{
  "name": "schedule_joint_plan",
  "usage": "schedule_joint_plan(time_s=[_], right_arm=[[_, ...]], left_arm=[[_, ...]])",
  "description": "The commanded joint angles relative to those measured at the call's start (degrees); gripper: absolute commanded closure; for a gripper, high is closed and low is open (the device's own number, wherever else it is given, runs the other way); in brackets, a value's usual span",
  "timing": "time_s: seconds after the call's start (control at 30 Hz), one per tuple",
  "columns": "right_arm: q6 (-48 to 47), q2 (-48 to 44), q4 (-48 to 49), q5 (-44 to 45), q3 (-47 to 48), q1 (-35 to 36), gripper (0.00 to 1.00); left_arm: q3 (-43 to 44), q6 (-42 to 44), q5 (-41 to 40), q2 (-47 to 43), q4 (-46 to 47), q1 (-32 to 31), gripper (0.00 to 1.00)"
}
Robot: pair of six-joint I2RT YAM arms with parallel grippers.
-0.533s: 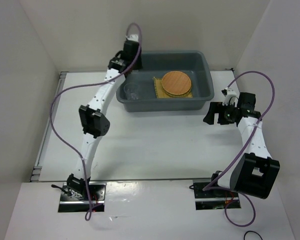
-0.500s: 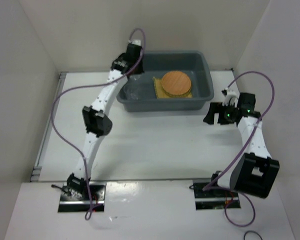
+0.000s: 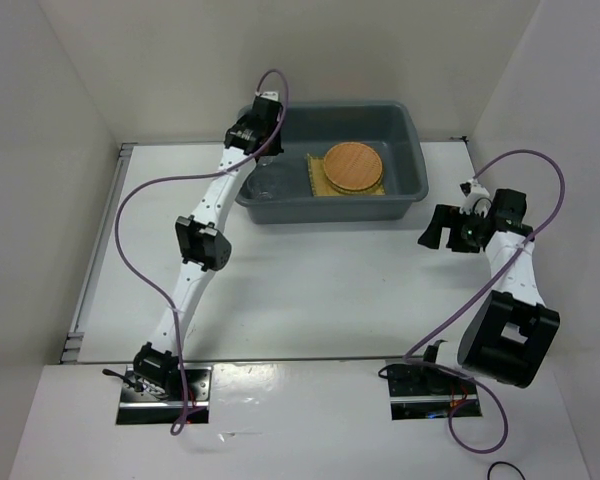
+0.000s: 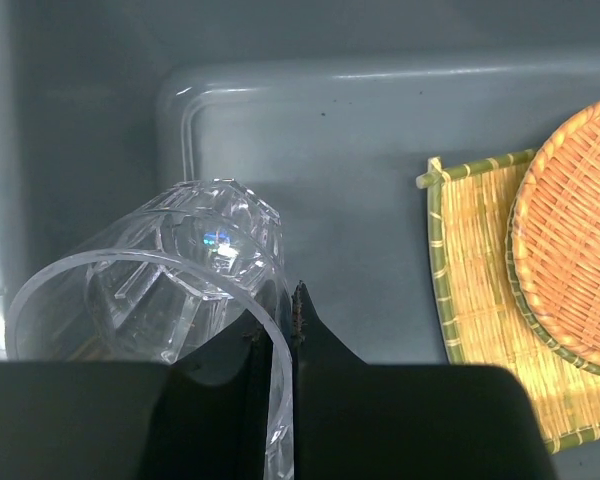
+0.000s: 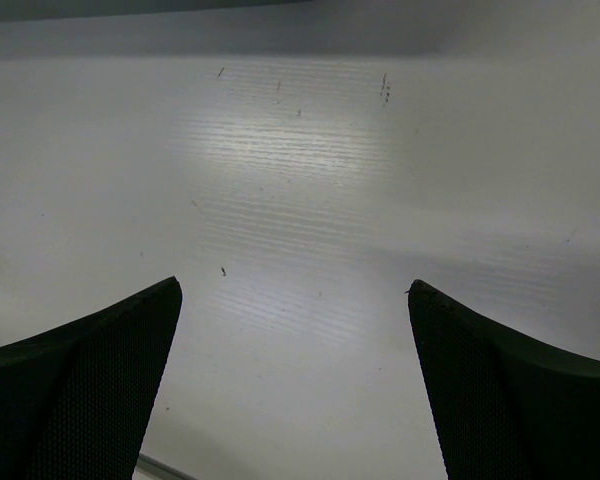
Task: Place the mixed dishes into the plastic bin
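The left hand [image 4: 278, 325] pinches the rim of a faceted clear glass cup [image 4: 170, 280], tilted in the left end of the grey bin [image 3: 330, 205] by the bench's [image 3: 310, 290] far edge. The right hand [image 5: 292, 286] gapes open by the right edge.

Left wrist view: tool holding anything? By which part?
Left tool pinches the clear glass cup by its rim wall, one finger inside, within the plastic bin.

A dark grey plastic bin [image 3: 330, 206] holds a square yellow bamboo mat [image 4: 470, 270] lying flat, with a round woven mat [image 4: 580, 230] on top. At the bin's left end a clear glass cup [image 4: 180, 270] tilts, its rim pinched in the left claw [image 4: 278, 335].
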Motion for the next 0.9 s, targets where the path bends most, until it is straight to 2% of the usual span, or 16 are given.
schedule_joint_plan(time_s=[0.0, 0.1, 0.2, 0.23, 0.3, 0.37, 0.4, 0.5, 0.57, 0.63, 0.7, 0.73, 0.83, 0.87], right_arm=[[0.11, 0.82, 1.65, -1.40, 0.72, -1.39, 0.02], [0.64, 0.83, 1.65, -1.93, 0.72, -2.53, 0.02], [0.64, 1.36, 1.65, -1.93, 0.72, -3.06, 0.02], [0.64, 1.36, 1.65, -2.45, 0.72, -3.06, 0.02], [0.64, 1.36, 1.13, -2.45, 1.24, -3.58, 0.02], [0.11, 1.88, 1.12, -2.98, 1.25, -3.59, 0.02], [0.11, 1.88, 1.12, -2.98, 1.25, -3.59, 0.02], [0.11, 2.40, 1.12, -2.98, 1.25, -3.59, 0.02], [0.11, 2.41, 1.12, -2.98, 1.25, -3.59, 0.02], [0.11, 2.41, 0.59, -2.98, 1.25, -3.59, 0.02], [-0.41, 2.93, 0.59, -3.51, 1.25, -3.59, 0.02], [-0.41, 2.94, 0.59, -3.51, 1.25, -3.59, 0.02], [-0.41, 2.94, 0.07, -4.03, 1.77, -3.59, 0.02], [-1.11, 2.94, 0.07, -4.04, 1.77, -3.59, 0.02]], left_arm=[[1.85, 1.40, -0.57, 1.04, 2.82, 0.30, 1.00], [-0.01, 0.87, 0.22, 1.57, 3.43, 0.30, 0.99], [3.76, 0.87, 0.22, 3.24, 2.03, 0.30, 0.98], [4.29, 0.87, 0.22, 3.94, 1.42, 0.30, 0.94], [3.60, 0.87, -0.31, 3.94, 1.41, 0.30, 0.93], [3.59, 0.87, -0.31, 3.94, 1.41, 0.30, 0.88], [3.59, 0.87, -0.31, 3.94, 1.41, 0.30, 0.73], [4.20, 1.40, -0.31, 3.94, 1.41, 0.30, 0.73], [5.00, 1.40, 0.31, 3.94, 1.41, 0.30, 0.59], [5.00, 1.40, 0.31, 3.94, 1.41, 0.30, 0.39], [5.00, 1.40, 0.31, 1.94, 2.64, 0.30, 0.28], [5.00, 1.40, -0.21, 1.14, 2.64, 0.30, 0.15], [5.00, 2.62, -3.98, -3.42, 5.89, 0.30, 0.00], [5.00, 4.10, -4.78, -4.83, 7.81, 0.30, 0.00]])
